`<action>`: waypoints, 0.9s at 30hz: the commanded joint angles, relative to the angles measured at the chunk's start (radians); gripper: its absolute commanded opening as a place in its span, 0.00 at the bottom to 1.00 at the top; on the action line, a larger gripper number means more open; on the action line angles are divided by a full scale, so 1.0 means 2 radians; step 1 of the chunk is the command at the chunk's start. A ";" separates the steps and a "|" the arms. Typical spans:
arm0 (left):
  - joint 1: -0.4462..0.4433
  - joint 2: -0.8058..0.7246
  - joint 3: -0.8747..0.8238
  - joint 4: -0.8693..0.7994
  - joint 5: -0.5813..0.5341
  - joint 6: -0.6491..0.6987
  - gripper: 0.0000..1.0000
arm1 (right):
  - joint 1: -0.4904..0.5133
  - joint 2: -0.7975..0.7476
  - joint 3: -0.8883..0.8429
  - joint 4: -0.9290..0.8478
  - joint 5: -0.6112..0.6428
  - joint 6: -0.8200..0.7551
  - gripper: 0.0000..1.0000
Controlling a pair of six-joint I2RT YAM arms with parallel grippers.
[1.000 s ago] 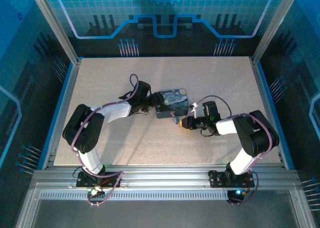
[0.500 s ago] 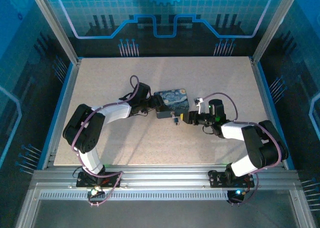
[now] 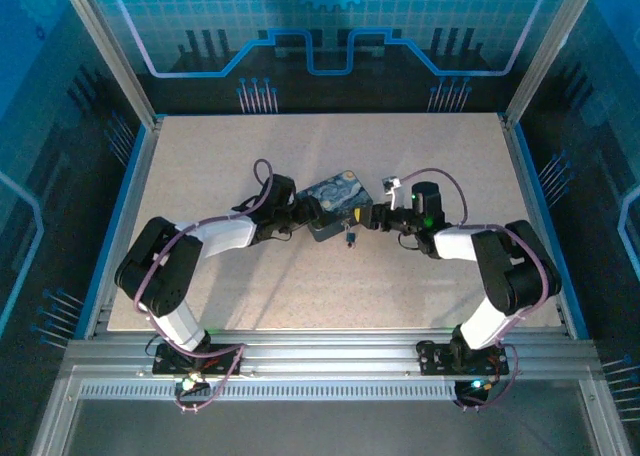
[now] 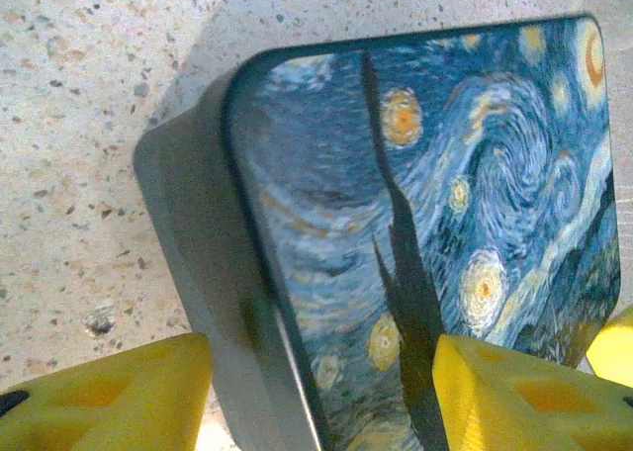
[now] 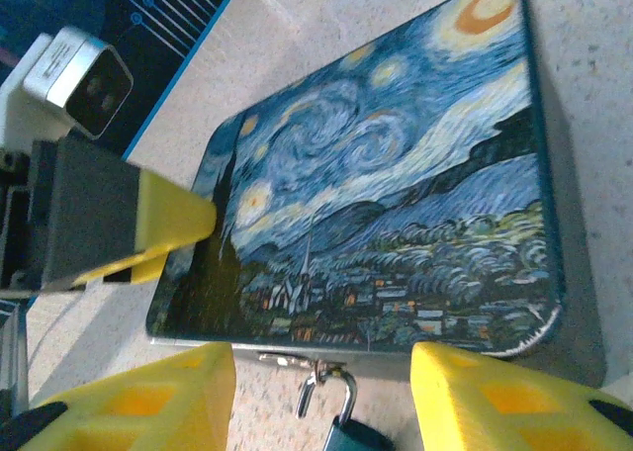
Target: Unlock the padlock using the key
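From above, one speckled, stone-like table (image 3: 250, 276) carries one rectangular tin (image 3: 342, 198) with rounded corners and a swirling blue-and-yellow night-sky lid. Two claws meet at it: the left claw (image 3: 312, 216) at its left end, the right claw (image 3: 366, 219) at its near right corner. One tiny padlock (image 3: 350, 238) lies just below and to the left of the right claw, beside the tin's near wall, too small here for detail

On the left wrist, two blunt yellow wedge fingertips (image 4: 109, 392) stand apart with the tin's near corner between them. The dull grey wall is beside one tip and the glossy painted lid is by the other. Whether they pinch the tin cannot be told

On the right wrist, two matching yellow fingertips (image 5: 504, 402) are spread wide and touch nothing. The padlock sits between them, its thin silvery shackle meeting a small metal hasp (image 5: 297, 360) on the tin's near wall. Its dark bluish body is cut off by the bottom edge. Left of these fingertips, one grey block finger with a yellow tip (image 5: 168, 219) touches the lid's edge, with one white camera box (image 5: 79, 80) above it
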 commanded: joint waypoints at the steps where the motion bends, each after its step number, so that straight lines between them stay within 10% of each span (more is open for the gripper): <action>1: -0.016 0.001 -0.026 -0.041 -0.009 -0.004 0.62 | 0.000 0.036 0.025 0.033 -0.017 -0.005 0.51; 27: -0.019 -0.002 -0.045 -0.008 -0.015 -0.013 0.62 | -0.017 0.097 -0.021 0.093 -0.123 0.016 0.58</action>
